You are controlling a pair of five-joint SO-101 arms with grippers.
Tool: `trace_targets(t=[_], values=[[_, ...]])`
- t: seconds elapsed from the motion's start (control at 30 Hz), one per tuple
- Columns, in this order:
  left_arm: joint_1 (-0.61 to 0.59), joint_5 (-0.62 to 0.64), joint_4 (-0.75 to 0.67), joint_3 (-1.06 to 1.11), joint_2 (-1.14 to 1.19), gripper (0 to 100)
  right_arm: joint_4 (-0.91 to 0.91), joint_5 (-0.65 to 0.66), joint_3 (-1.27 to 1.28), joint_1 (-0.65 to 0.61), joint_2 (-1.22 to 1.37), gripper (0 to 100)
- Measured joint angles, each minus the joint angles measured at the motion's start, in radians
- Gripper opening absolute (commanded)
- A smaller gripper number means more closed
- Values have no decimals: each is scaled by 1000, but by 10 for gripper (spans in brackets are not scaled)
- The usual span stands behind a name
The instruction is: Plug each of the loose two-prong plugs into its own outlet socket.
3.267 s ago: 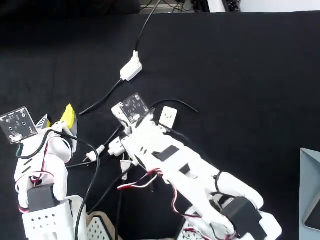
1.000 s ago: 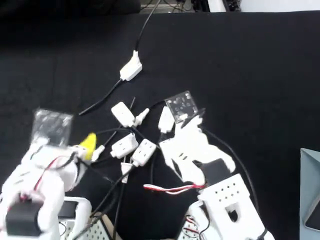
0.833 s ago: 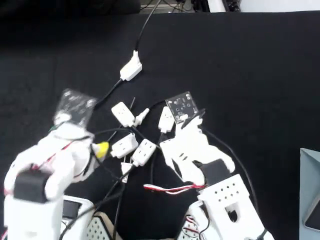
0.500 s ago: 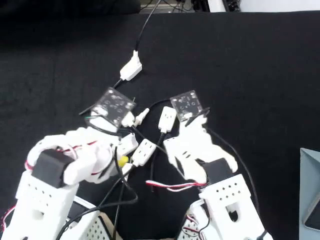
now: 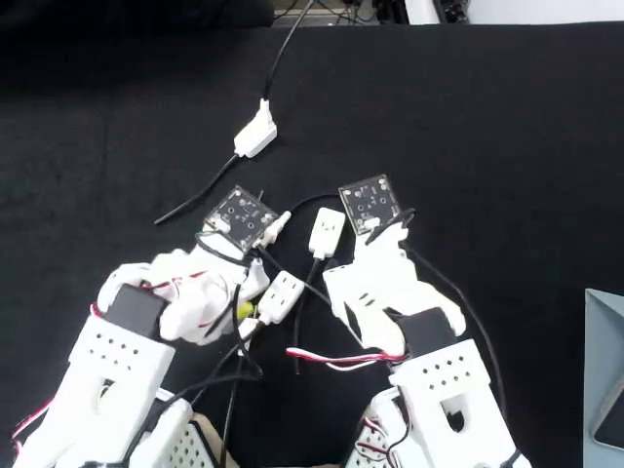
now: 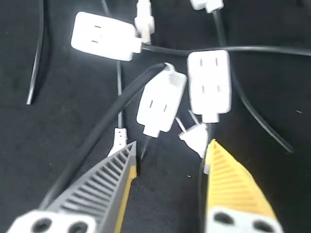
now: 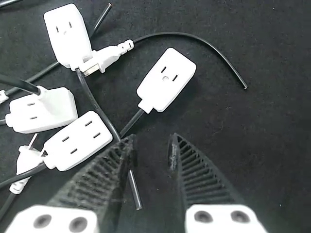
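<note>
Here, the left arm's fingers [image 6: 228,184] are spread above the black desk [image 5: 507,146] — a loose plug [image 6: 195,137] lies just beside the yellow tip, below a double socket [image 6: 210,82]. The right arm's fingers [image 7: 194,177] stand slightly parted, pinching nothing, near a single socket [image 7: 166,80].

Robotics lab bench, black-clothed table [image 5: 507,146], white left arm [image 5: 146,322] and right arm [image 5: 409,322], cord [image 5: 286,44] running off far edge

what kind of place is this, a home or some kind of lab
Probably a robotics test bench rather than a home: two white robot arms stand at a black-covered table, with loose outlet sockets and corded plugs laid out between them.
</note>
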Motion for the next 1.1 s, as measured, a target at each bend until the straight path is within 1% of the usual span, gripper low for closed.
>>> trace_targets(t=[0.17,0.33,0.57,0.8,0.97,1.1], values=[[-31,-18,-71,6,120,232,0,0,0,-2,0,113],[-31,-18,-167,-3,328,232,0,-3,0,-2,0,113],[-31,-18,-199,-127,589,230,0,-5,0,-2,0,113],[-34,-18,-261,-207,790,225,0,-5,0,-2,0,113],[-41,-18,-287,-236,862,141,0,-5,6,-2,0,113],[-38,-20,-315,-235,868,115,0,-5,6,-2,0,113]])
